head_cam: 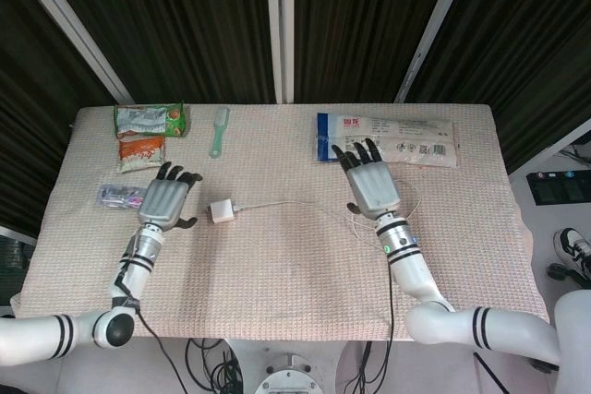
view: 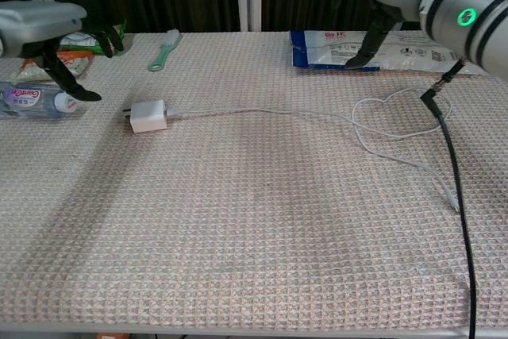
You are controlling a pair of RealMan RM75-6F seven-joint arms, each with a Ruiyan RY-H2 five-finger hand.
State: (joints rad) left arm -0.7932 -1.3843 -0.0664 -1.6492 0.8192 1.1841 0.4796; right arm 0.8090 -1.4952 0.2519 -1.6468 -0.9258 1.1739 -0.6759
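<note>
— Lying where, pointing how?
— One white charger [head_cam: 221, 210] on the table [head_cam: 277, 265], just right of the left hand [head_cam: 163, 202]; long axis across the table, plug end toward that hand, single cable [head_cam: 295, 204] trailing right to loops beside the right hand [head_cam: 371, 185].
— Fingers?
— Spread on both, holding nothing.
— Counted otherwise?
— One bottle [head_cam: 120, 195], two snack packets [head_cam: 148, 119], one brush [head_cam: 218, 130], one long blue-ended bag [head_cam: 406, 140].

Both arms are glossy white, rounded tubes with black bands at the joints. Each ends in a silver-grey metal palm with black fingers: the left hand [head_cam: 164, 204] and the right hand [head_cam: 371, 186]. A green light ring glows on the right wrist, and a black cable trails from it
</note>
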